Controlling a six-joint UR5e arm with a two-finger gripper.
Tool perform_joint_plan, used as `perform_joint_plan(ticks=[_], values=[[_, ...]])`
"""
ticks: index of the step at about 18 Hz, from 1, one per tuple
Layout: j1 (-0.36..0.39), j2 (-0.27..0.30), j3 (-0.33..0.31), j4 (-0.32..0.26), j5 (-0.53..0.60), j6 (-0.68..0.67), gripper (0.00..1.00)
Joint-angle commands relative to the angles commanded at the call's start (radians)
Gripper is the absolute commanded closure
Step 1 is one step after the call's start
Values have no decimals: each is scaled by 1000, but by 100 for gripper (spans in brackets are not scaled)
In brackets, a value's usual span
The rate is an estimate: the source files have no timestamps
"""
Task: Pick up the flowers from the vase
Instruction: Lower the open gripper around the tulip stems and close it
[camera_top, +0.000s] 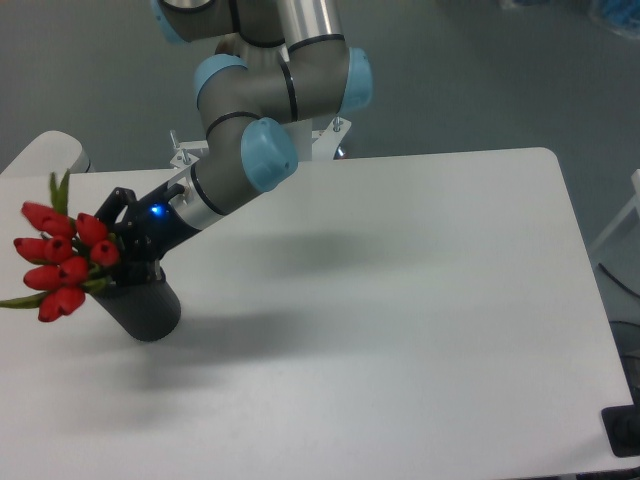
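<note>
A wide white counter (400, 330) with round corners fills most of the view, and soft grey shadows are cast on it. Near its left edge a black vase (147, 308) is stood. The flowers (58, 262) are tipped out to the left over the vase rim. They are gripped at the stems by the pincer (125, 258). A grey floor (480, 70) is seen behind.

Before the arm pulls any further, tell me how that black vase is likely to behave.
The vase already looks tilted left with the flowers, so it may tip if the stems drag against its rim. Its round body would probably roll once down. It looks thick-walled and matte, so likely fairly heavy and not slippery. The tool sits right above its mouth and could nudge it.
</note>
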Motion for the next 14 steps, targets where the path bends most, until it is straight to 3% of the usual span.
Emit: perform_joint_plan(ticks=[14], values=[[44, 67, 5, 0, -55, -58, 100]])
